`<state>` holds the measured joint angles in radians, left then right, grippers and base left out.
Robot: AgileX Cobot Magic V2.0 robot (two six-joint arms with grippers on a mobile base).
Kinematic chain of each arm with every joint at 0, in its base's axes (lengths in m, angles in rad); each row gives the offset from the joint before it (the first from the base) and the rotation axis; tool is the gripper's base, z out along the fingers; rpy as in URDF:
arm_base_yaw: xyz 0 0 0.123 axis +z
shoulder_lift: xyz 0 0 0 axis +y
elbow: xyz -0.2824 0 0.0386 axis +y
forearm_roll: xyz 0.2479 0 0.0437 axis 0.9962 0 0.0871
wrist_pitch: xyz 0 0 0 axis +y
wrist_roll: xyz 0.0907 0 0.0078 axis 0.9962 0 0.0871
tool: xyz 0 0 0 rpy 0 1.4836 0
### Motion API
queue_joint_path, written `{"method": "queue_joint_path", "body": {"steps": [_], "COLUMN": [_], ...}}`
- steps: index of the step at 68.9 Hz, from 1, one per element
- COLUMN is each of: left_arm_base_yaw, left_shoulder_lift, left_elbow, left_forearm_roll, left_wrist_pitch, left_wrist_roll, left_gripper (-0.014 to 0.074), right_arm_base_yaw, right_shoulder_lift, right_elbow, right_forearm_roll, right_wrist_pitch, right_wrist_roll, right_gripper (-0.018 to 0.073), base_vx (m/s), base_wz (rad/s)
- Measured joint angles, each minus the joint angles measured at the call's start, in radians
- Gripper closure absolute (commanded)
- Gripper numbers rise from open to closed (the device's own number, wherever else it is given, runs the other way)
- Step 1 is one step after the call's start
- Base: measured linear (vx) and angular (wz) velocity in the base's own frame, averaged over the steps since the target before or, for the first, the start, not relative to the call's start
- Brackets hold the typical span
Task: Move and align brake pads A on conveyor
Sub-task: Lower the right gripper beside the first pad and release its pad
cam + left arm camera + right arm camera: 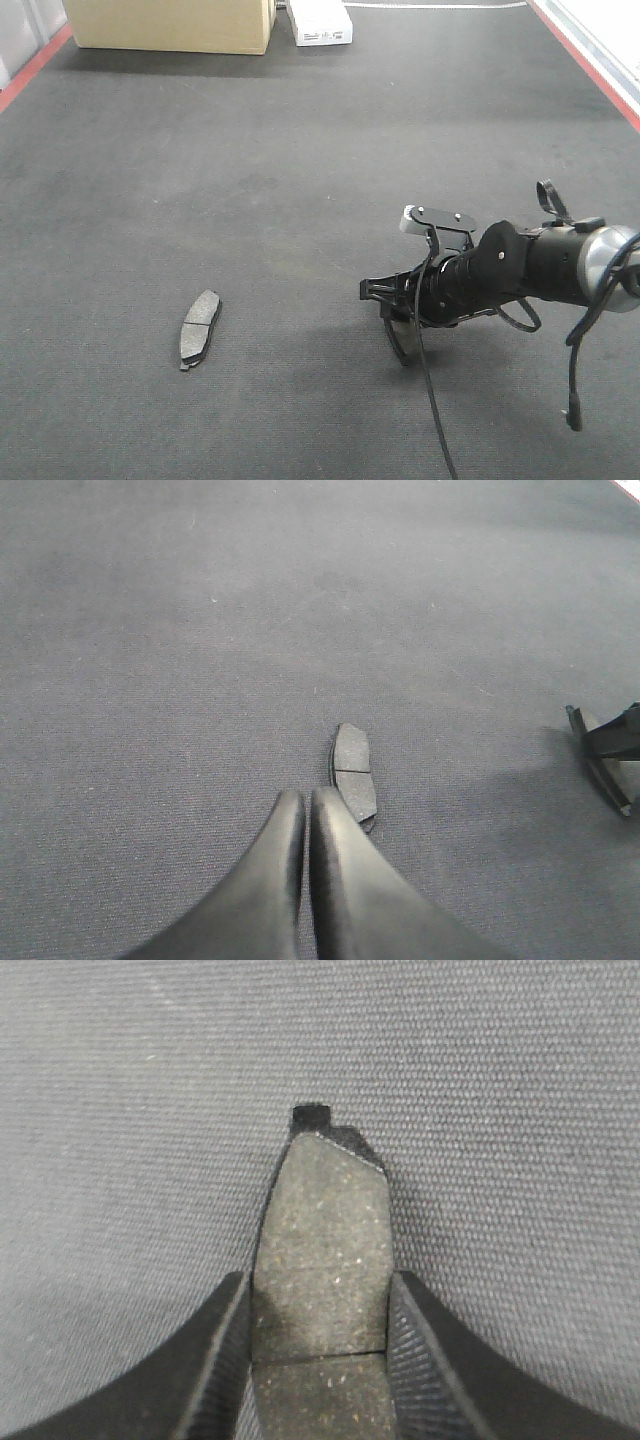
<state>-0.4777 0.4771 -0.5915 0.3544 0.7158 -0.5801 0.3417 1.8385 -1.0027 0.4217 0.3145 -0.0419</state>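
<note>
One brake pad A (pixel 200 328) lies flat on the dark conveyor (pixel 300 150) at the front left, its groove across the middle. The left wrist view has this same pad (pixel 354 775) just ahead and right of my left gripper (pixel 305 796), which is shut and empty, hovering over the belt. A second pad (pixel 320 1230) sits between the ribbed fingers (pixel 225 1345) of my right gripper (pixel 320 1282), gripped by its long edges, its end tab pointing forward. From the front, that gripper (pixel 393 315) hangs low over the belt at centre right with the pad (pixel 401 338).
A cardboard box (pixel 170 25) and a white box (pixel 320 22) stand at the far end of the belt. Red edge strips (pixel 30 65) run along both sides. A loose black cable (pixel 435 410) hangs from the right arm.
</note>
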Motion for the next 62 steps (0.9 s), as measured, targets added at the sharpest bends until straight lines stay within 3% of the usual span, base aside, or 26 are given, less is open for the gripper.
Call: {"method": "queue_joint_path", "body": {"steps": [11, 22, 46, 62], "left_arm_base_yaw": [0.0, 0.0, 0.0, 0.0], "left_shoulder_lift": [0.0, 0.0, 0.0, 0.0], "left_elbow": [0.0, 0.0, 0.0, 0.0], "left_forearm_roll": [0.0, 0.0, 0.0, 0.0], "left_wrist_pitch": [0.0, 0.0, 0.0, 0.0], "left_wrist_roll": [0.0, 0.0, 0.0, 0.0], "left_gripper": [0.0603, 0.0603, 0.0603, 0.0603], "right_arm_base_yaw": [0.0, 0.0, 0.0, 0.0], "right_shoulder_lift": [0.007, 0.008, -0.115, -0.348], "right_elbow": [-0.002, -0.002, -0.002, -0.002], "right_forearm_roll": [0.001, 0.001, -0.023, -0.165], "right_wrist_pitch": [-0.005, -0.012, -0.016, 0.016], "right_wrist_roll": [0.001, 0.001, -0.003, -0.004], "right_gripper": [0.0187, 0.0113, 0.0108, 0.0118], "base_vx": [0.0, 0.0, 0.0, 0.0], "base_wz": [0.0, 0.0, 0.0, 0.0]}}
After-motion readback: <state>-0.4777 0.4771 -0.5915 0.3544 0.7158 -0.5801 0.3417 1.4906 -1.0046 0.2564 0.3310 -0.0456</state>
